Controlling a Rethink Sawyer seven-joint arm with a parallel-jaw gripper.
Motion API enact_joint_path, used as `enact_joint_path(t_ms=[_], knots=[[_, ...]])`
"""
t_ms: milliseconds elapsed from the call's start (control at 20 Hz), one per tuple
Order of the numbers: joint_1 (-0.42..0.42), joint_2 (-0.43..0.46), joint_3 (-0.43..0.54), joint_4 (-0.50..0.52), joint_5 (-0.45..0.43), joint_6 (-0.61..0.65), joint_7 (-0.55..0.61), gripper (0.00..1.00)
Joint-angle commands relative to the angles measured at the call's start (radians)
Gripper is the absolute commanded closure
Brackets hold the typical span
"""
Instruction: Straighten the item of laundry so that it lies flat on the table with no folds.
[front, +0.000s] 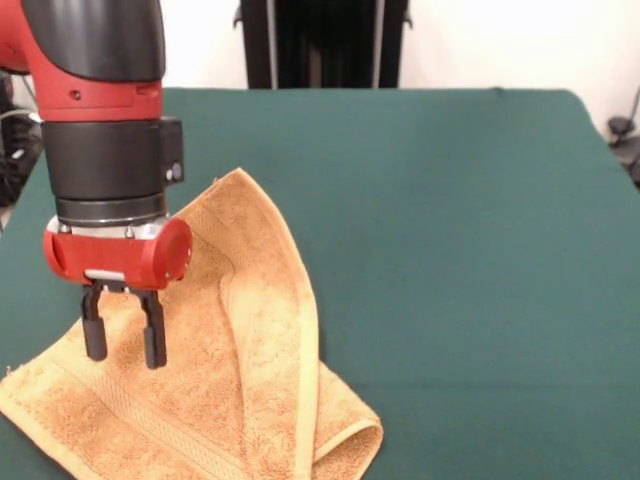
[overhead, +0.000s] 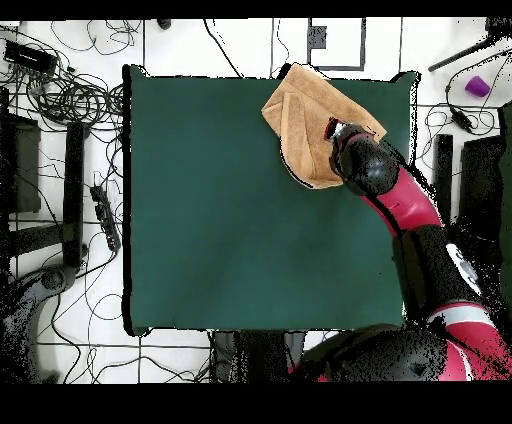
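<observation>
Your towel (front: 250, 380) lies folded over itself, one long flap doubled across the middle (a thick rolled edge runs down its length), directly under and around the fingers (front: 153, 335). The gripper (front: 124, 340) hangs just above the cloth; its two black fingers stand a little apart with nothing between them. Overhead, you find the towel (overhead: 305, 120) at the table's (overhead: 230, 220) far edge, near one corner. The arm (overhead: 400, 200) reaches to it over the green cloth.

arm: reaching down, tilted | gripper (front: 125, 345): pointing down, fingers parted, empty
</observation>
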Motion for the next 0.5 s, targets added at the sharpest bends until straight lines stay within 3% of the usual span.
enact_joint_path(t_ms=[50, 350, 500], knots=[[0.037, 0.112, 0.176, 0.027, 0.02, -0.096, 0.248, 0.0], [0.043, 0.175, 0.216, -0.086, 0.053, -0.078, 0.221, 0.0], [0.124, 0.19, 0.127, -0.151, 0.127, -0.083, 0.266, 0.0]])
